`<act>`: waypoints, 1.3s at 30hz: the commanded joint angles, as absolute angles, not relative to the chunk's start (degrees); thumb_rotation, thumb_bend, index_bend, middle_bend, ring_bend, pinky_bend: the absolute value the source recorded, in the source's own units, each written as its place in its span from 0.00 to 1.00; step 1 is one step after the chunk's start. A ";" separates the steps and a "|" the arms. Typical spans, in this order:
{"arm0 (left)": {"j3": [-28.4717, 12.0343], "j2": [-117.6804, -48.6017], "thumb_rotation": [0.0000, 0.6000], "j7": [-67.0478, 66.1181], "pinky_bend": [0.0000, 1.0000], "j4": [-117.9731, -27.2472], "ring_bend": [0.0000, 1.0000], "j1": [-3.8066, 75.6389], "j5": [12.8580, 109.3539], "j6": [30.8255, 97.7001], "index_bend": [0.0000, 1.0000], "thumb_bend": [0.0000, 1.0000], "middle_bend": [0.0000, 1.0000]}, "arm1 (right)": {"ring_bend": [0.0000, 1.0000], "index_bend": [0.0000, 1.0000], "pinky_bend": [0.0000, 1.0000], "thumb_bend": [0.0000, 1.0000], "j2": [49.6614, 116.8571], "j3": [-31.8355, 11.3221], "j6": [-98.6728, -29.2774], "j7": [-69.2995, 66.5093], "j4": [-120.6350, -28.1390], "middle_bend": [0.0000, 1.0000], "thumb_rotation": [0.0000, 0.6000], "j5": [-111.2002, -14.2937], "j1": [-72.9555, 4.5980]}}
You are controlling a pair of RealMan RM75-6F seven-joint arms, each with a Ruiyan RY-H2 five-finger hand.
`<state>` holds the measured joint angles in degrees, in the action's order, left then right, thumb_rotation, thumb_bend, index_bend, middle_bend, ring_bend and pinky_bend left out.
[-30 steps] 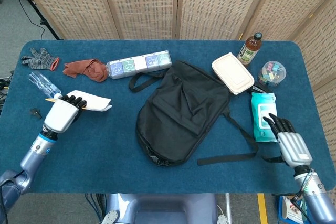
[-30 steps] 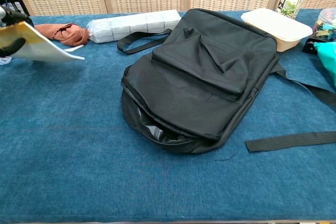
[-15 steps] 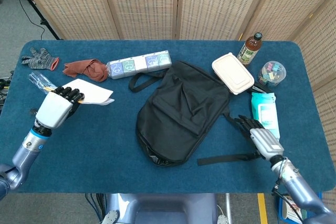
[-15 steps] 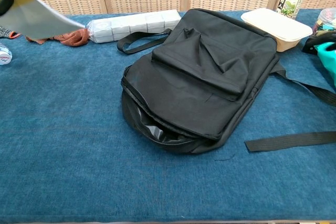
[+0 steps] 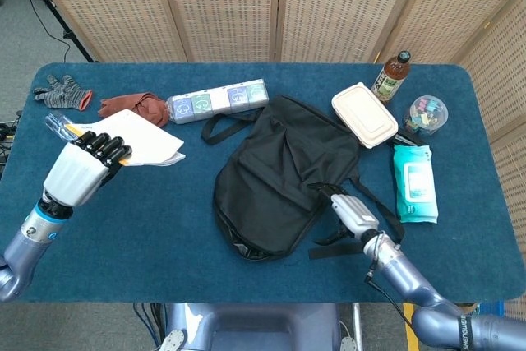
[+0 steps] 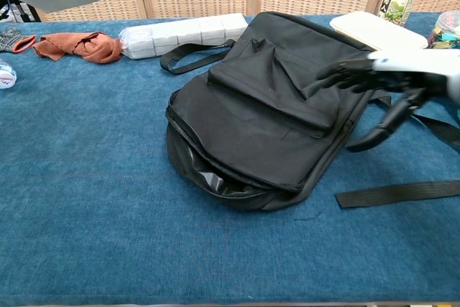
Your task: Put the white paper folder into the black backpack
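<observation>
Your left hand [image 5: 82, 168] holds the white folder [image 5: 138, 138] by its near edge, lifted clear of the table [image 5: 164, 236] at the far left; in the chest view only a corner of the folder shows at the top left. The folder is well apart from the black backpack [image 5: 279, 174], which lies flat at the table's centre with its zipped mouth [image 6: 215, 177] partly open toward you.

Your right hand [image 5: 349, 211] hovers at the backpack's right edge, fingers [image 6: 345, 73] spread and holding nothing, with the tips over the bag's upper panel.

Status: pickup is complete. Remaining, by judgement: carry the folder across to the bag, widen the opening, probably with the right hand, then slide the folder in.

Legible markings: none can be read with confidence. The bottle [image 5: 391, 76] carries a green label, the row of small packs [image 5: 218, 102] has printed faces, and the teal wipes packet [image 5: 413, 180] has a panel, but all the text is too small to read.
</observation>
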<state>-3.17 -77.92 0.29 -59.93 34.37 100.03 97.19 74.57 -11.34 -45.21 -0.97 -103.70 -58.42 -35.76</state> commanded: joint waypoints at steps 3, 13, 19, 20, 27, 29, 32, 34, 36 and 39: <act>-3.79 -77.16 1.00 -0.28 0.66 -60.99 0.56 34.23 100.61 97.69 0.75 0.50 0.61 | 0.00 0.10 0.00 0.00 79.09 -11.29 -46.58 2.52 -103.94 0.09 1.00 -55.85 -38.16; -4.41 -77.77 1.00 -0.26 0.66 -60.98 0.56 34.00 100.96 97.38 0.75 0.50 0.61 | 0.01 0.13 0.00 0.00 84.32 -10.85 -47.84 0.63 -103.74 0.13 1.00 -59.44 -38.98; -4.72 -78.10 1.00 -0.03 0.66 -60.63 0.56 33.73 100.81 97.41 0.75 0.50 0.61 | 0.01 0.14 0.00 0.00 87.34 -10.64 -48.86 -2.25 -101.50 0.13 1.00 -63.72 -38.69; -4.76 -78.16 1.00 0.06 0.66 -60.54 0.56 33.66 100.76 97.40 0.75 0.50 0.61 | 0.01 0.14 0.00 0.00 88.08 -10.44 -49.36 -2.59 -100.97 0.13 1.00 -64.77 -38.56; -5.26 -78.33 1.00 0.79 0.66 -59.76 0.56 33.14 100.03 97.38 0.75 0.50 0.61 | 0.01 0.14 0.00 0.00 92.85 -8.24 -50.78 -0.76 -96.02 0.12 1.00 -68.77 -38.90; -5.30 -78.35 1.00 1.04 0.66 -59.53 0.56 33.02 99.96 97.38 0.75 0.50 0.61 | 0.01 0.14 0.00 0.00 93.78 -7.79 -51.40 0.20 -94.98 0.12 1.00 -69.37 -38.88; -5.44 -78.49 1.00 1.46 0.66 -58.95 0.56 32.82 99.74 97.40 0.75 0.50 0.61 | 0.01 0.14 0.00 0.00 94.99 -7.22 -52.10 1.21 -93.97 0.11 1.00 -69.98 -38.76; -5.55 -78.63 1.00 1.80 0.66 -58.45 0.56 32.72 99.52 97.29 0.75 0.50 0.61 | 0.00 0.14 0.00 0.00 95.82 -7.04 -52.77 2.10 -93.19 0.11 1.00 -70.42 -38.72; -5.64 -78.79 1.00 2.18 0.66 -57.86 0.56 32.63 99.34 97.21 0.75 0.50 0.61 | 0.00 0.14 0.00 0.00 96.82 -6.97 -53.37 2.85 -92.26 0.11 1.00 -70.78 -38.71; -5.69 -79.02 1.00 2.91 0.66 -57.16 0.56 32.47 99.21 97.27 0.75 0.50 0.61 | 0.00 0.14 0.00 0.00 97.93 -7.01 -53.58 3.54 -90.97 0.11 1.00 -70.79 -38.82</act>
